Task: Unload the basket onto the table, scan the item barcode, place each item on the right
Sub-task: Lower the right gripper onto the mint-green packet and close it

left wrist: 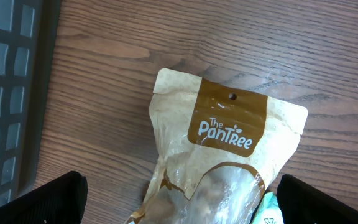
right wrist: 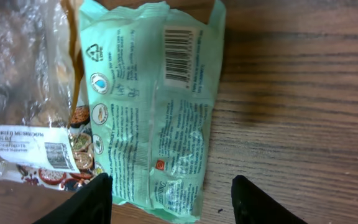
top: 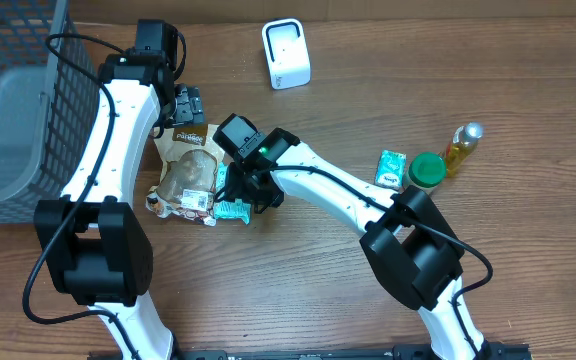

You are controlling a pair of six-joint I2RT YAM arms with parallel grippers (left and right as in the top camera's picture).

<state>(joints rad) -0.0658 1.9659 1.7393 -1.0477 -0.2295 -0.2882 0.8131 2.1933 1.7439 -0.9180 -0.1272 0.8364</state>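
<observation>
From above, the green packet (top: 232, 207) lies flat on the wooden table (top: 528, 80), just beside the lower edge of the brown pouch (top: 190, 165) and partly under the right gripper (top: 251, 192), which hangs directly over it; the left gripper (top: 188, 104) is over the upper end of the pouch; the white scanner (top: 286, 53) stands well apart near the far edge, the dark basket (top: 28, 90) is at the left, and a small green box (top: 392, 168), a green-lidded jar (top: 427, 170) and a bottle (top: 461, 145) stand together at the right; in the left wrist view, the left gripper (left wrist: 182, 205) is spread wide, with the pouch (left wrist: 229, 134) between its fingers (left wrist: 48, 199) and not touched; in the right wrist view, the packet (right wrist: 154, 118) lies with its barcode (right wrist: 180, 55) facing up; the right gripper (right wrist: 173, 180) has its fingers (right wrist: 263, 202) apart on both sides of the packet's near end, and a gap shows on one side, so nothing is pinched.
</observation>
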